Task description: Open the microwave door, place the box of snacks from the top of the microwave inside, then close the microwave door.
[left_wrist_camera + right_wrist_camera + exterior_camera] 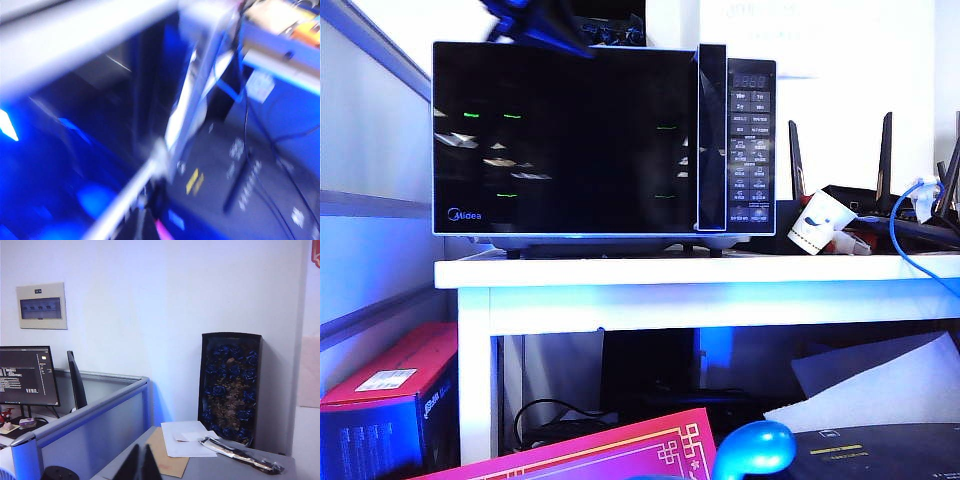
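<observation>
The microwave (604,143) is seen on the white table (700,272), its door (565,140) shut. A blurred arm, probably the left one, is seen above its top edge; the left gripper cannot be made out, nor the snack box. The right gripper (140,463) is pressed together, pointed toward a desk bearing papers (182,441).

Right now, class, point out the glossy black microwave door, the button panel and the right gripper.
glossy black microwave door (565,140), exterior view, middle of glass.
button panel (751,150), exterior view, centre keys.
right gripper (140,460), right wrist view, shut fingertips.
</observation>
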Controlling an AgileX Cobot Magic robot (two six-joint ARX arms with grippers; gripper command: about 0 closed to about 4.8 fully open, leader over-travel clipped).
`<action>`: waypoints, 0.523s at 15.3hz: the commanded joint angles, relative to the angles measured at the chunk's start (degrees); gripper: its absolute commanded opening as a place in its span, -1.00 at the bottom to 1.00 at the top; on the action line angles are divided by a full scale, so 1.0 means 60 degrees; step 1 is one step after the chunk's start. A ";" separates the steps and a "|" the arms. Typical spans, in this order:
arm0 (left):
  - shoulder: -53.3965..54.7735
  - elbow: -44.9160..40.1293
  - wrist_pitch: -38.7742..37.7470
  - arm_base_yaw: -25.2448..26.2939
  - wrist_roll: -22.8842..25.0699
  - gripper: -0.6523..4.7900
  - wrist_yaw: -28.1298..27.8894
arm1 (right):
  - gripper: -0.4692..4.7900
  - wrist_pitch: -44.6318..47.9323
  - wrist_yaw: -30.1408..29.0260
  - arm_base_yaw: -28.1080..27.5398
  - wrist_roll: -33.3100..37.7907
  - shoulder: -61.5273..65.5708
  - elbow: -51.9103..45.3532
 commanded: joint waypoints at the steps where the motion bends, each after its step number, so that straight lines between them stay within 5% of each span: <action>1: 0.0346 0.0047 0.1402 -0.0535 0.0000 -0.78 -0.0182 | -0.82 0.0160 0.0022 0.0018 0.0000 -0.0026 0.0033; 5: 0.0801 0.0047 0.2339 -0.1253 0.0007 -0.78 -0.1570 | -0.82 0.0168 0.0022 0.0018 -0.0004 -0.0026 0.0033; 8: 0.0871 0.0047 0.3013 -0.1566 -0.0004 -0.78 -0.3840 | -0.82 0.0171 0.0022 0.0018 -0.0004 -0.0026 0.0033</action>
